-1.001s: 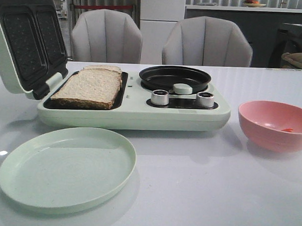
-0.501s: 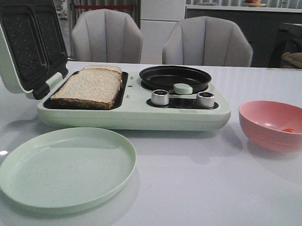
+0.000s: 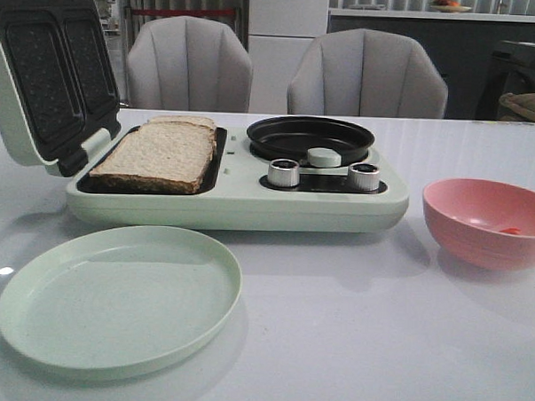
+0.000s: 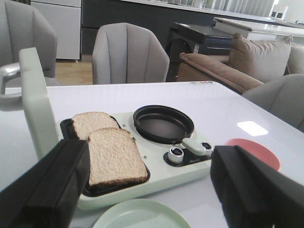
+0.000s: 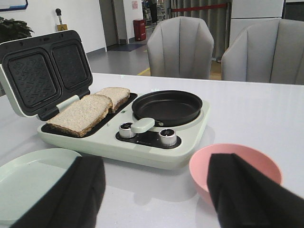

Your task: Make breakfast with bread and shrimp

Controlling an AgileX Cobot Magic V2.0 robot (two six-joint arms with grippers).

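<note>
Bread and shrimp, both claws open wide

Two pale, brown-crusted bread [image 3: 159, 154] slices lie ahead of the left claw [image 4: 147, 185]. The tiny orange shrimp [image 3: 509, 231] sits in the pink bowl [image 3: 479, 229], ahead of the right claw [image 5: 156, 190]. No writing reads.

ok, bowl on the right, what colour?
Pink; the bowl shows best in the front view.

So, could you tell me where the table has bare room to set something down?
Bare table lies in front of the breakfast maker, between the green plate and the pink bowl, and behind the bowl. The appliance's bread tray and pan crowd the left and middle.
</note>
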